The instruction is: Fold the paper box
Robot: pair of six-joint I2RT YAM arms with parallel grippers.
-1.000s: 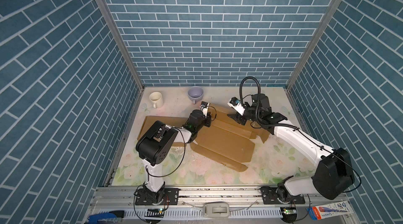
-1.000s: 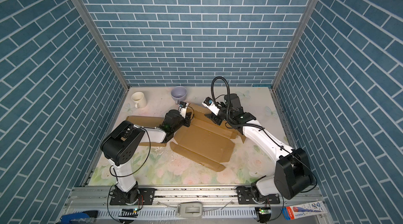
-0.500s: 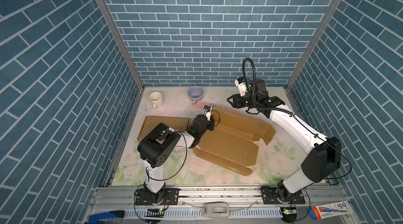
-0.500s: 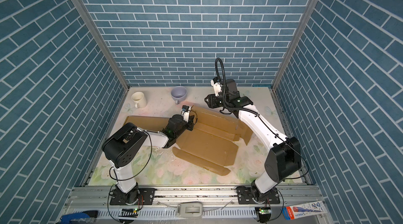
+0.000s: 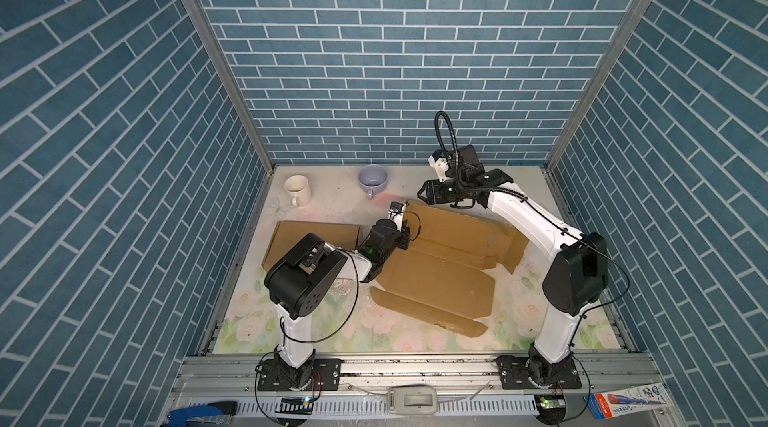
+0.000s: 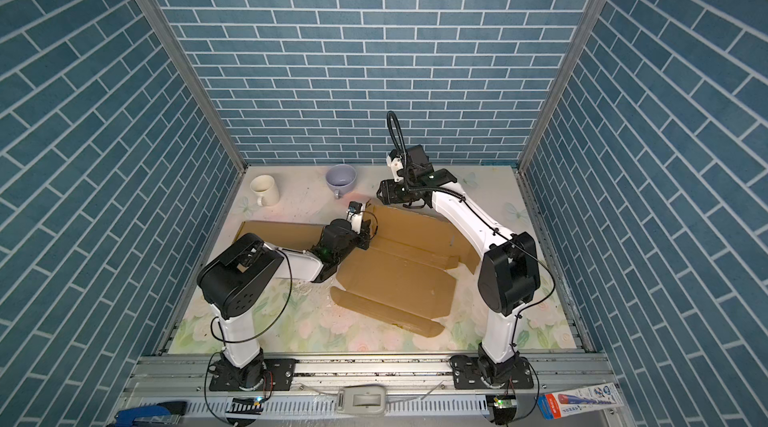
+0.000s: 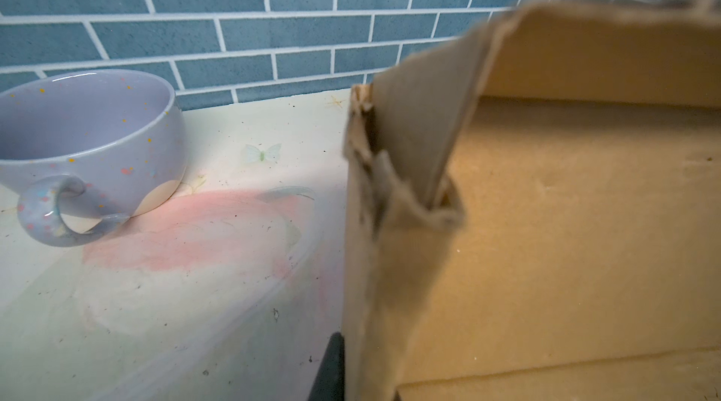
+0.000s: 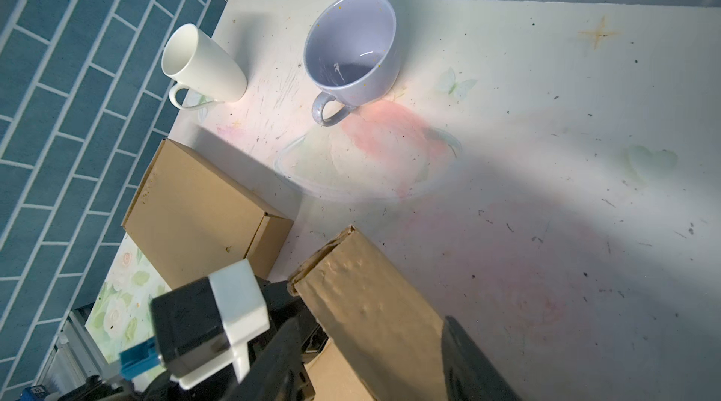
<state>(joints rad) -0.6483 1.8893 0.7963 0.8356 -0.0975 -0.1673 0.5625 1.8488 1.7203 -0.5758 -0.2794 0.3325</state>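
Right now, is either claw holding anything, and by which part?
The left claw pinches the cardboard box by its raised side flap, near the far corner. The right claw is open and holds nothing.

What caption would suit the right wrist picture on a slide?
Open right gripper hovers over the paper box's upright wall, lavender cup and white mug beyond.

The paper box (image 5: 440, 279) is matt brown cardboard, frayed and rough at its corner. The lilac cup (image 7: 89, 137) and white mug (image 8: 203, 67) are glossy glazed ceramic. The worktop (image 8: 546, 145) looks smooth but scuffed.
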